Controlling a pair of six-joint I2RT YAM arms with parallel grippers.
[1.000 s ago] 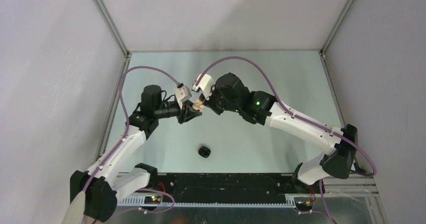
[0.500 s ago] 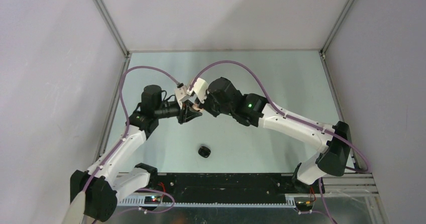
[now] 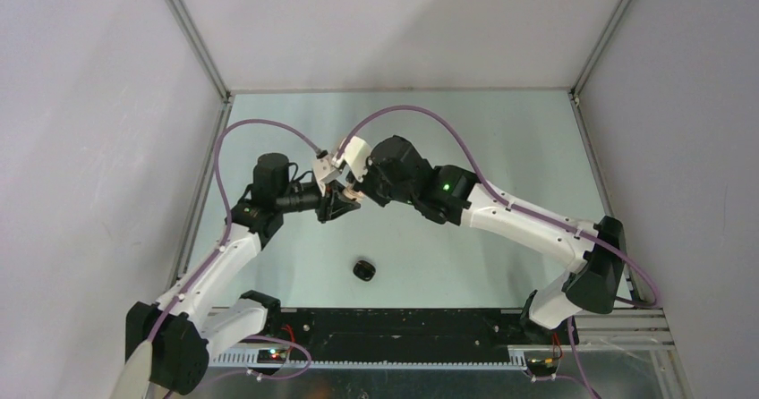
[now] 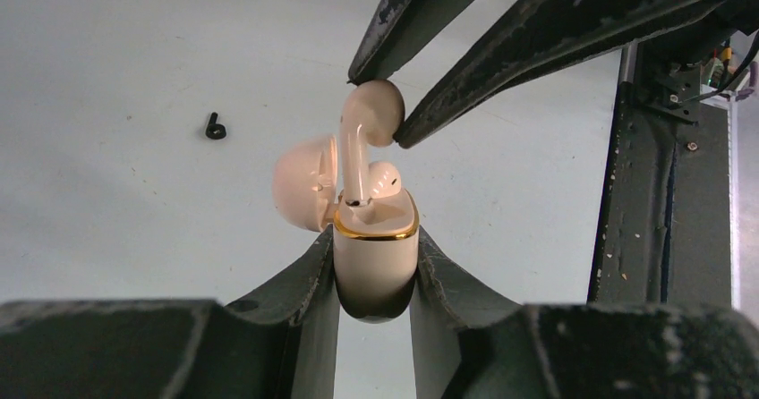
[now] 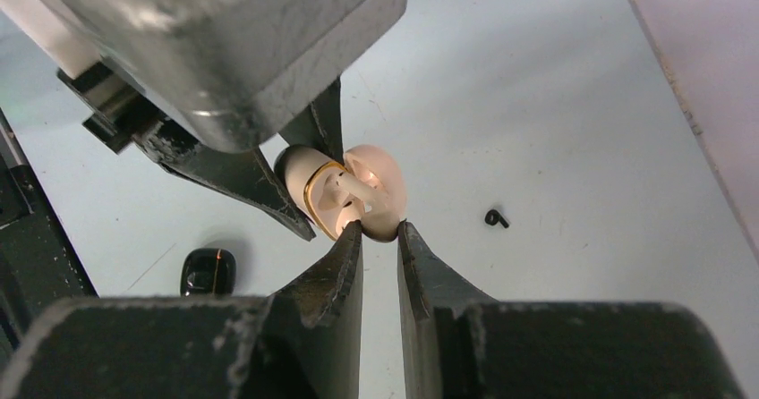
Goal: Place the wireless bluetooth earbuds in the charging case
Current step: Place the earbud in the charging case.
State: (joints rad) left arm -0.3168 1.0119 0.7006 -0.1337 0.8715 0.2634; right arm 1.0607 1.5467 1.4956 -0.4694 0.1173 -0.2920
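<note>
One cream earbud (image 4: pixel 371 108), pinched by the right end effector (image 5: pixel 378 229), is not yet inserted, likely needing a straight push into the left end effector's (image 4: pixel 371 238) clamped charging case (image 4: pixel 376 274).

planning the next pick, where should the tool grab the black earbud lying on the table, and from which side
Probably by its rounded head, coming straight down from above. The black earbud lies flat on the table with nothing near it, and the head is its thickest part. That leaves the thin stem free to enter a case, as the right tool holds the cream earbud.
</note>
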